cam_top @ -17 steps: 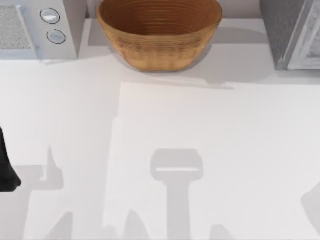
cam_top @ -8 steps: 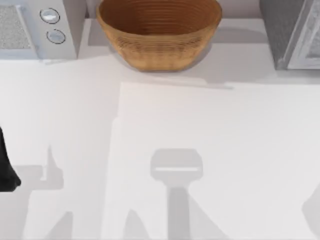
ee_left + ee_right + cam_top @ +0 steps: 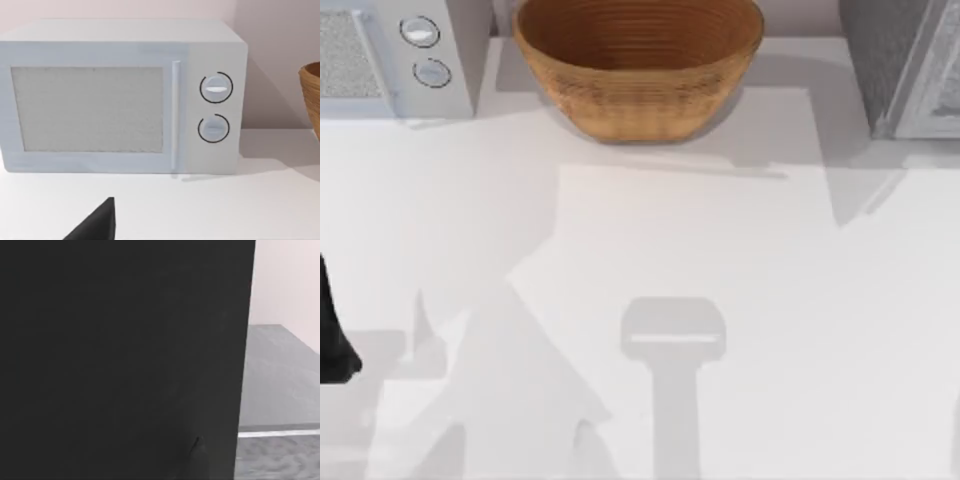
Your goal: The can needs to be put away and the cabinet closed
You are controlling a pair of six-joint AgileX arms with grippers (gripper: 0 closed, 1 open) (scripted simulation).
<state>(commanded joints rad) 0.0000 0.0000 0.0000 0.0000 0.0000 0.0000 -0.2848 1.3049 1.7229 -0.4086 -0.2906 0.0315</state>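
1. Top view first: the white table (image 3: 750, 250) is lit in patches and crossed by grey shadows. A wicker bowl (image 3: 638, 75) stands at the back centre.
2. Back left is a white microwave (image 3: 395, 55) with its door shut and two round dials, one above the other. Back right is the grey cabinet (image 3: 900, 65), cut off by the edge.
3. The left arm (image 3: 332, 335) sits at the table's left edge as a dark shape, well apart from the bowl.
4. On the left wrist view, the left gripper (image 3: 97, 225) pokes in as a black tip low down. It faces the microwave front with bare table between them. Wide or narrow, I cannot tell.
5. The right wrist view is up against a dark flat panel (image 3: 125, 350), with a grey surface beside it. A faint tip of the right gripper (image 3: 198, 460) shows against the panel, and its state I cannot tell.
6. The can: I cannot tell where it stands, so there is no relation to either claw to call.
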